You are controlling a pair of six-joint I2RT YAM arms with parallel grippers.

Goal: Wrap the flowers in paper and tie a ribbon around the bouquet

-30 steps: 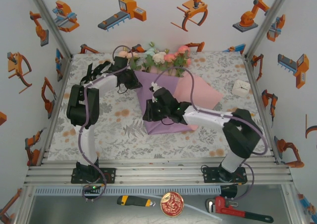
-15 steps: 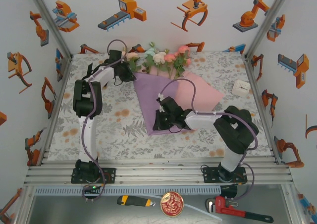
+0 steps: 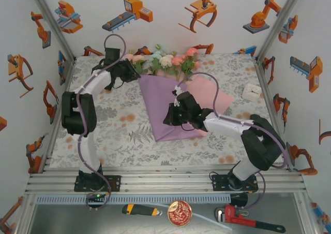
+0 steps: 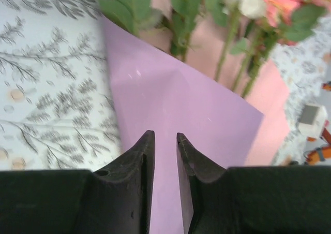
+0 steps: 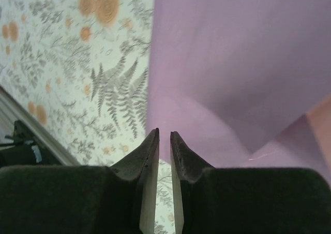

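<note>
With left end effector point(image 4: 165, 135) and right end effector point(image 5: 164, 132) narrowly parted, empty, the purple paper sheet point(image 3: 160, 102) should be edge-pinched and rolled snugly round the pastel artificial flowers point(image 3: 165, 62).

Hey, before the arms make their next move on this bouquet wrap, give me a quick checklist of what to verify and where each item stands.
1. Stems under the purple paper: ok; the flowers poke out at the far edge.
2. The pink flap folded in: not ok, it lies flat on the tablecloth.
3. The left gripper empty: ok, fingers a slit apart above the paper.
4. The right gripper empty: ok, a slit apart by the paper's edge.
5. The ribbon within reach: cannot tell.
</note>
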